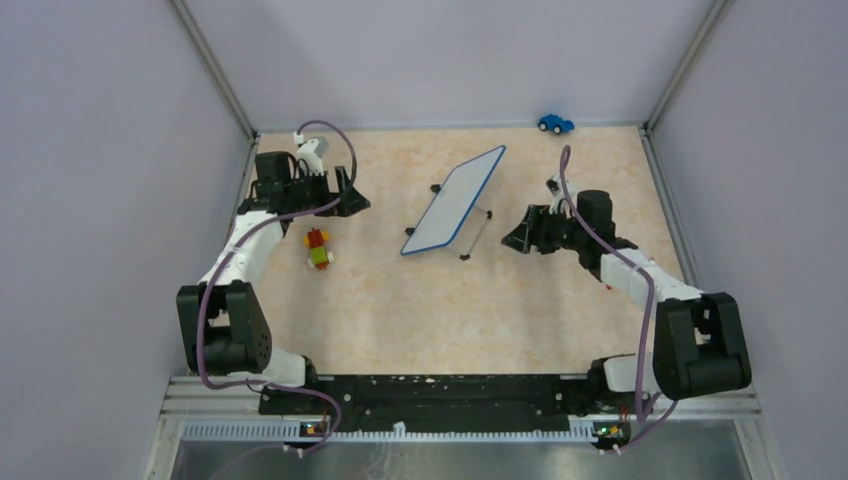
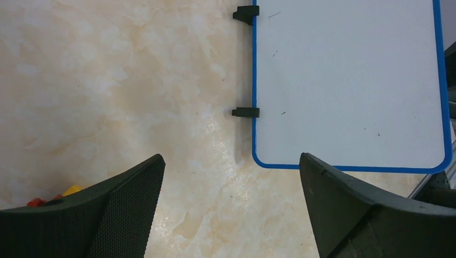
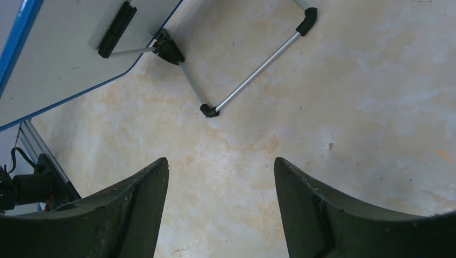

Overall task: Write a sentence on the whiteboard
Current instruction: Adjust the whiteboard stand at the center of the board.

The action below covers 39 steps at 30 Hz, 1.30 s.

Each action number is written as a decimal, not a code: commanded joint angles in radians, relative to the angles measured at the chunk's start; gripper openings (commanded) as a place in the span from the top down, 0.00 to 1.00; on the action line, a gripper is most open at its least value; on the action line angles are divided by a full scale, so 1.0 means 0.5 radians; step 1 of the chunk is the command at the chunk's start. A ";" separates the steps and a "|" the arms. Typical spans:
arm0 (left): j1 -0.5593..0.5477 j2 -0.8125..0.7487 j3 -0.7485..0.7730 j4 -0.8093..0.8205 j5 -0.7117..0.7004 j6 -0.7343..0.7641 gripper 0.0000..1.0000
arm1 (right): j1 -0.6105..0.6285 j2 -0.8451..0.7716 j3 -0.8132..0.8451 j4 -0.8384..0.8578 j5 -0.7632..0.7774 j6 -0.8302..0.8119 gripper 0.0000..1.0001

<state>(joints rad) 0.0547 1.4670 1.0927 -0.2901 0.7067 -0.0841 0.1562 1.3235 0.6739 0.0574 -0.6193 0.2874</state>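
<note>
Pale grey-lilac walls (image 1: 100,150) on three sides, metal posts in the far corners, beige marbled tabletop (image 1: 450,320). The whiteboard (image 1: 455,200) stands near the middle of the table, a little toward the far side, set diagonally from near-left to far-right. It is blue-rimmed with rounded corners and leans back on a wire stand (image 1: 478,232). In the left wrist view the whiteboard's (image 2: 349,80) face is plain white with a few tiny dark specks, and two black clip feet (image 2: 246,112) sit along one edge. The right wrist view takes the whiteboard (image 3: 54,54) from behind: grey back, blue edge, the wire stand's (image 3: 253,70) silver rod and black corner pieces resting on the table. Left gripper (image 1: 358,192) hangs left of the board and apart from it, facing the white side – jaws spread wide, nothing between them (image 2: 231,158). Right gripper (image 1: 512,232) is on the board's other side, near the stand but not touching it, jaws likewise parted and empty (image 3: 219,161). A small red, yellow and green block toy (image 1: 318,248) lies near the left arm, its red and yellow just showing past the left finger (image 2: 54,198). A blue toy car (image 1: 555,123) sits at the far wall, well apart from the rest.
</note>
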 commanded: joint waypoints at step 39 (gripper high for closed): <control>0.066 0.149 -0.067 0.401 0.214 -0.169 0.01 | 0.634 1.021 0.263 0.766 0.734 0.829 0.86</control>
<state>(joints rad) 0.0856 1.5246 1.0451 -0.1574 0.7715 -0.1883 0.5201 1.8137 0.7624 0.4442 -0.3374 0.6857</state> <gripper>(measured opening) 0.987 0.154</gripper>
